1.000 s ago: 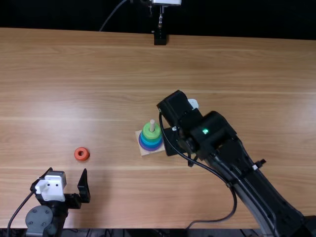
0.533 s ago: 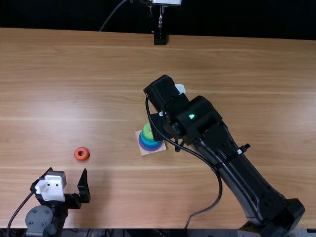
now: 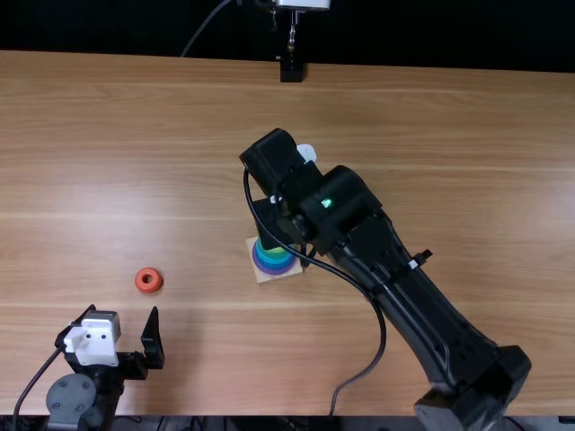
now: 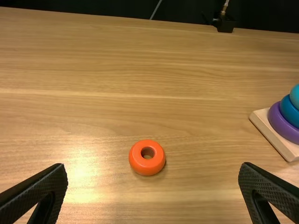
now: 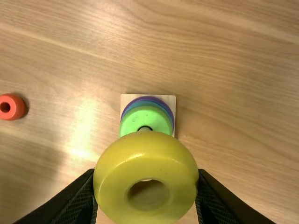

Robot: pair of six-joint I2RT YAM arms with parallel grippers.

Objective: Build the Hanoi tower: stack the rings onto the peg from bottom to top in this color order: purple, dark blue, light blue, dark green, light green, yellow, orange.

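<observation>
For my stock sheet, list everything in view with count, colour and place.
Table: one, light brown, underneath.
Base: one, pale wood, on table.
Stacked rings: full count unclear; purple, dark blue, light blue, light green seen, on base.
Orange ring: one, on table.
Yellow ring: one, in right gripper.
Mount: one, black, far edge.
Left gripper: one, black, open, near side.
Right gripper: one, black, by stack.

Your table (image 3: 431, 135) is brightly lit.
You see pale glare in both wrist views, soft shadow beside the orange ring (image 4: 147, 165).
</observation>
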